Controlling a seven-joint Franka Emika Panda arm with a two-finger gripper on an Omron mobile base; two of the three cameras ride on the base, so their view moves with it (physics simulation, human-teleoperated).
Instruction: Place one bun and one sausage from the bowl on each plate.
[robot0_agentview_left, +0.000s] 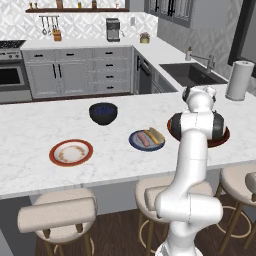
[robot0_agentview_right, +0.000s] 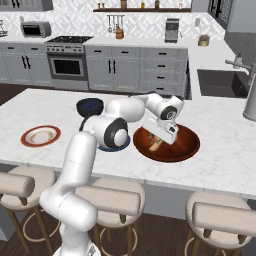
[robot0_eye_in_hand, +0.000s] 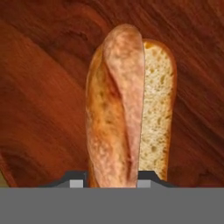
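Note:
In the hand view a pinkish-brown sausage (robot0_eye_in_hand: 116, 109) lies against a bun (robot0_eye_in_hand: 157, 109) whose pale crumb faces up, both on the floor of the reddish-brown bowl (robot0_eye_in_hand: 39, 87). My gripper (robot0_eye_in_hand: 111, 181) is down in that bowl (robot0_agentview_right: 187, 147), its fingertips (robot0_eye_in_hand: 78, 180) pressed to either side of the sausage. The right base view shows the gripper (robot0_agentview_right: 159, 142) low inside the bowl. The slate-blue plate (robot0_agentview_left: 134, 145) holds a sausage (robot0_agentview_left: 144, 139) and a bun (robot0_agentview_left: 156, 134). Only a printed pattern marks the white plate with the orange-red rim (robot0_agentview_left: 53, 152).
A dark blue-black bowl (robot0_agentview_left: 103, 112) stands behind the plates. A paper towel roll (robot0_agentview_left: 239, 80) and the sink (robot0_agentview_left: 192, 74) are on the far counter. Padded stools (robot0_agentview_left: 57, 212) line the counter's near edge. My arm (robot0_agentview_left: 192, 150) hides part of the reddish-brown bowl (robot0_agentview_left: 224, 140).

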